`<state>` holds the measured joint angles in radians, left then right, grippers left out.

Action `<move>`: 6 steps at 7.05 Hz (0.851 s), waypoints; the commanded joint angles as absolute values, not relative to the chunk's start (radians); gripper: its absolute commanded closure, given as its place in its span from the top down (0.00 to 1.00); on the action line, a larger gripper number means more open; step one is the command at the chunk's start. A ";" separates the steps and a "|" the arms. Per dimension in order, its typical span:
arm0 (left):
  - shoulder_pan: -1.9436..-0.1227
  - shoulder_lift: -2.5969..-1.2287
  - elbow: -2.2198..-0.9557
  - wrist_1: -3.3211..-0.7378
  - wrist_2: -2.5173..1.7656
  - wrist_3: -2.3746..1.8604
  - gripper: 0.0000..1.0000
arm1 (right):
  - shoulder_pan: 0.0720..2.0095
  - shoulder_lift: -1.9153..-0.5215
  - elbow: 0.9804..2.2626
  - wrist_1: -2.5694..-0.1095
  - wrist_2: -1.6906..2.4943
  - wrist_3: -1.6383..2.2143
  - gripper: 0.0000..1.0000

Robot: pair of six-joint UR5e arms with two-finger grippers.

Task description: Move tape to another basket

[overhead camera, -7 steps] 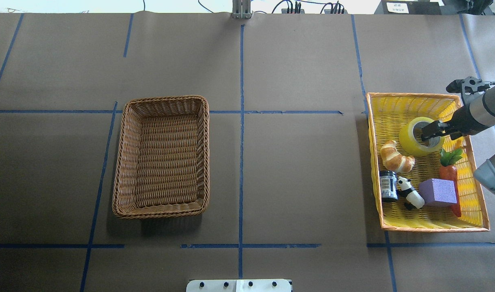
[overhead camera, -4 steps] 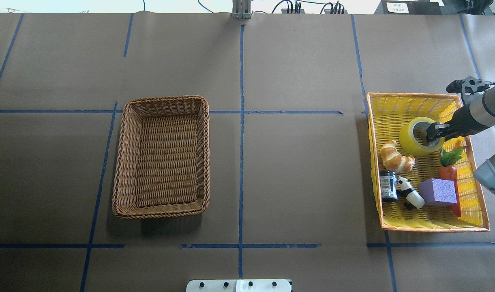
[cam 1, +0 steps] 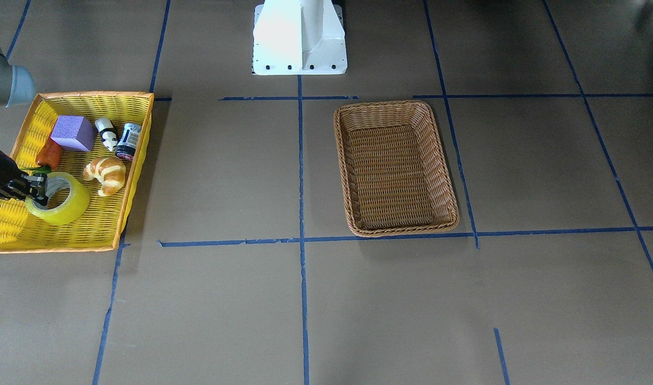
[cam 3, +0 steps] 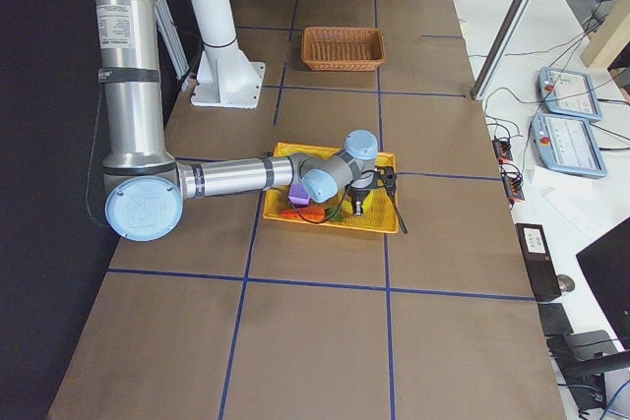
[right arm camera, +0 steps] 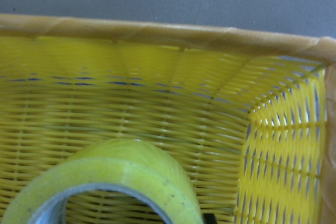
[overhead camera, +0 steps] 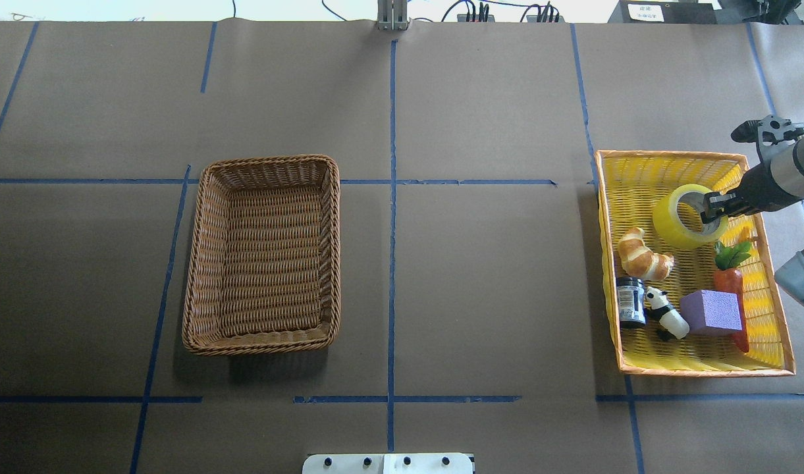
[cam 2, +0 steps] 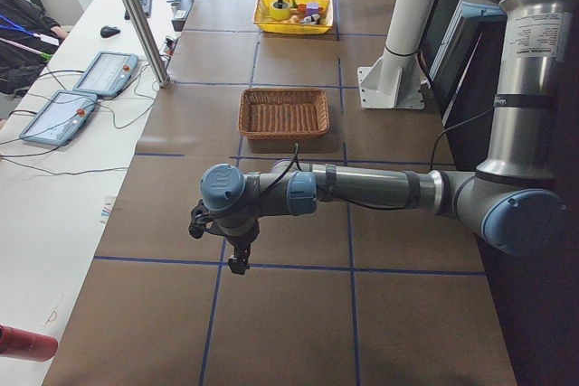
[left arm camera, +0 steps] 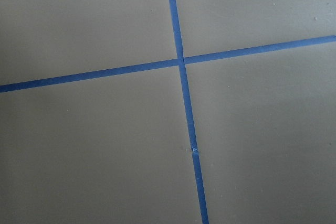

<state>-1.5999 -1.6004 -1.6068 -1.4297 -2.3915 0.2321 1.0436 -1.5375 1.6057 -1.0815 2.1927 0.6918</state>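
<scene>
The yellow-green tape (overhead camera: 678, 220) is tilted in the far part of the yellow, orange-rimmed mesh basket (overhead camera: 671, 155). My right gripper (overhead camera: 711, 209) is shut on the tape's wall, with one finger inside the white core. The front-facing view shows the tape (cam 1: 67, 206) held by the same gripper (cam 1: 35, 187). The right wrist view shows the roll's top (right arm camera: 121, 171) close below the basket's rim (right arm camera: 157, 30). The brown wicker basket (overhead camera: 263, 345) stands to the left of the table's middle, with nothing in it. My left gripper (cam 2: 222, 241) hovers over bare table far from both baskets; I cannot tell whether it is open or shut.
The yellow basket also holds a croissant (overhead camera: 642, 253), a dark jar (overhead camera: 631, 301), a panda figure (overhead camera: 665, 313), a purple block (overhead camera: 711, 313) and a carrot (overhead camera: 731, 280). Brown paper with blue tape lines lies between the baskets. The robot's white base (cam 1: 299, 37) stands at the table's near edge.
My right gripper has moved slightly toward the yellow basket's far right corner with the tape in it. The tape has shifted and tilted with it.
</scene>
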 commanded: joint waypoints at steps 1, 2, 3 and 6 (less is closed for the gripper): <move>-1.600 -1.608 -1.608 -1.431 -2.391 0.233 1.00 | 1.090 -1.548 1.702 -1.083 2.198 0.695 0.00; -1.600 -1.614 -1.629 -1.431 -2.391 0.233 1.00 | 1.101 -1.542 1.730 -1.083 2.200 0.706 0.00; -1.597 -1.617 -1.667 -1.431 -2.391 0.232 1.00 | 1.100 -1.511 1.735 -1.083 2.224 0.741 0.00; -1.458 -1.620 -1.733 -1.629 -2.391 -0.103 1.00 | 0.999 -1.389 1.802 -1.077 2.232 1.066 0.00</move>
<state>-1.5242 -1.6194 -1.7142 -1.5130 -2.3915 0.0569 1.0512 -1.4369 1.7642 -1.0799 2.2297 0.9206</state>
